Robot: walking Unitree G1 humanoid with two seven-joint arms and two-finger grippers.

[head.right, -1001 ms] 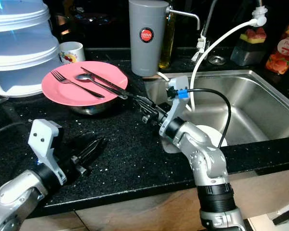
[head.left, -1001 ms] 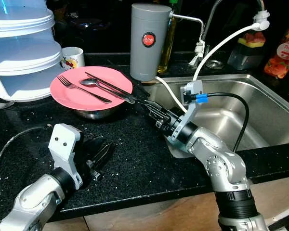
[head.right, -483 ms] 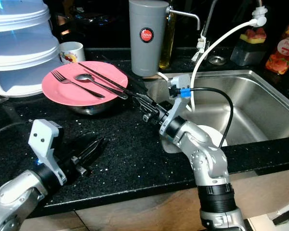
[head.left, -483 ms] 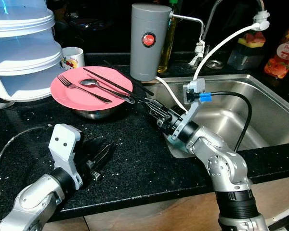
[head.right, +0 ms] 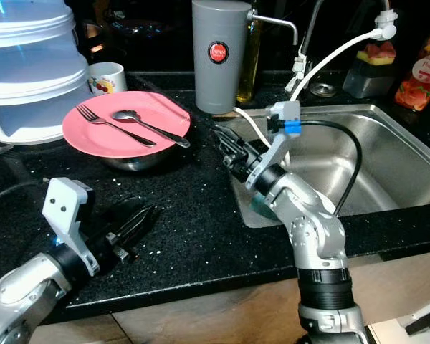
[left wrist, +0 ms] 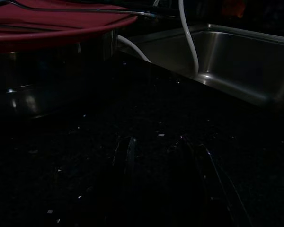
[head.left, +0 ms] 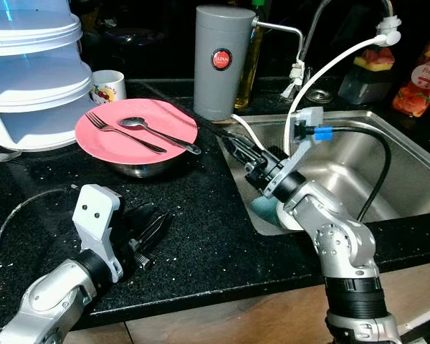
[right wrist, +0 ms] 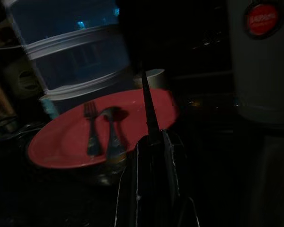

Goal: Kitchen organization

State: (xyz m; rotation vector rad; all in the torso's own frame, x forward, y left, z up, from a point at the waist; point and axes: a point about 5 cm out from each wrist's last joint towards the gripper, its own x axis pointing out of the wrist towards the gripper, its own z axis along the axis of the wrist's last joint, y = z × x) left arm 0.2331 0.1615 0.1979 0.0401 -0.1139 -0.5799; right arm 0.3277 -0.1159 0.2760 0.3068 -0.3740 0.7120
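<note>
Right end effector (head.left: 238, 145) — closed on a dark chopstick (right wrist: 149, 109) — beside the pink plate (head.left: 100, 140); left idle.

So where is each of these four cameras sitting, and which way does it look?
Left eye view: on the head, looking down at the black counter and steel sink; both silver arms show.
Right eye view: the head's other eye, same scene; the right gripper holds chopsticks.
Left wrist view: low over the counter, facing the sink; the left gripper shows dimly.
Right wrist view: along its fingers, facing the pink plate.
Both wrist views and both eye views share that plate, with fork and spoon.
</note>
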